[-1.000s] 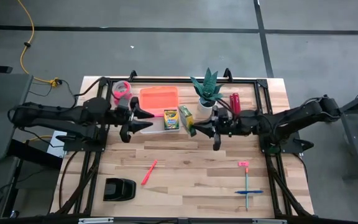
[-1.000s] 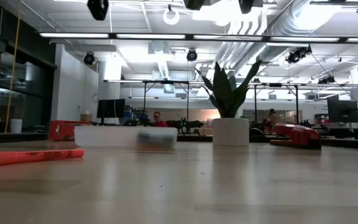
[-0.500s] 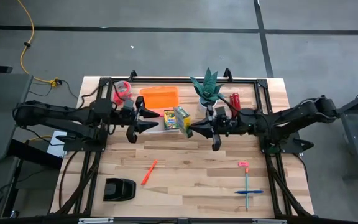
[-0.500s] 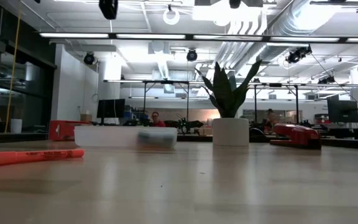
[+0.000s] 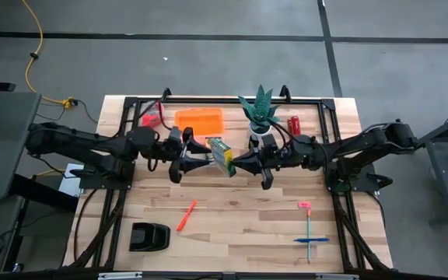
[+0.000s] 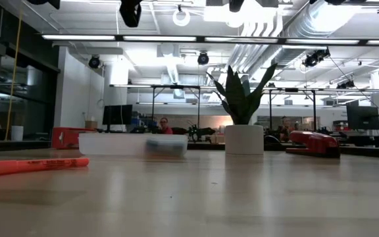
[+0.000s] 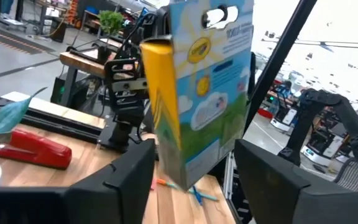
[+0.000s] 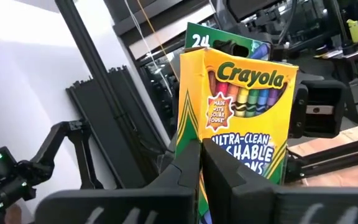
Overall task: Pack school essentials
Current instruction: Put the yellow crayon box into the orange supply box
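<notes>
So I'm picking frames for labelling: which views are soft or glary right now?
Low view: the near orange marker and clear box are blurred, with bright ceiling lights. Left wrist view: washed-out background behind the crayon box. High view: evenly lit, sharp.

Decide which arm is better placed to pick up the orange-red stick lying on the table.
Probably left. The left hand is open and free, on the side of the orange-red stick; the right hand is shut on a crayon box.
</notes>
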Controlling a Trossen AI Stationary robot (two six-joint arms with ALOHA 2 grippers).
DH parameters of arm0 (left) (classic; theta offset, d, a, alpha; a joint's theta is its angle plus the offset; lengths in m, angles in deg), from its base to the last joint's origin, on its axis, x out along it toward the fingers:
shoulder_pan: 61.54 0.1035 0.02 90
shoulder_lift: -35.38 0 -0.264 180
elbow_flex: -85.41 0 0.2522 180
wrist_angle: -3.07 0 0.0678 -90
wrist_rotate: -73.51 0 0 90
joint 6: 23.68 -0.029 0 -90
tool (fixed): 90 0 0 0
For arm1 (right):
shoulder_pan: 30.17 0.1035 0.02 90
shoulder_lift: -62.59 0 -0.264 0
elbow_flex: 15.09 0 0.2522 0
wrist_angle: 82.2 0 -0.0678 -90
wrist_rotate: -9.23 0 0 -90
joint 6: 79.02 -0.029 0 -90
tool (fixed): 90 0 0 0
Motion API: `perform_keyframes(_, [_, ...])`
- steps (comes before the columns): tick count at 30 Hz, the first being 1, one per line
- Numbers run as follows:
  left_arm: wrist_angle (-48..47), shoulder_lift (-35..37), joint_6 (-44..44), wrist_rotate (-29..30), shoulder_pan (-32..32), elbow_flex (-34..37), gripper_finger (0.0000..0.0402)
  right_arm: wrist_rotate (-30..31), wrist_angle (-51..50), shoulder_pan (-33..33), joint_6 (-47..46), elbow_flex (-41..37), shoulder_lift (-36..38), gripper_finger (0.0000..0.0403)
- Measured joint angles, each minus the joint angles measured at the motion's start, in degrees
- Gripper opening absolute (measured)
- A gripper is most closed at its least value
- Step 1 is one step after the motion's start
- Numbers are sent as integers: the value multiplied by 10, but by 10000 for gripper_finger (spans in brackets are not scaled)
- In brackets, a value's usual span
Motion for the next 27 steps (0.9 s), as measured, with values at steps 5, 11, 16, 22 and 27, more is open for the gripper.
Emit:
perform_keyframes(5, [-1, -21, -6, -1, 0, -22, 261, -8, 3, -1, -3, 0, 0, 0])
perform_keyframes(11, [0, -61, -6, -2, 0, -43, 300, -21, 20, -1, -3, 0, 0, 0])
perform_keyframes(16, [61, -84, 3, -63, 0, -52, 305, -28, 19, -1, -3, 0, 0, 0])
perform_keyframes(22, [88, -89, 9, -123, 1, -53, 305, -43, 22, -1, -4, 0, 0, 0])
perform_keyframes(27, [88, -89, 9, -123, 1, -53, 286, -43, 22, -1, -5, 0, 0, 0])
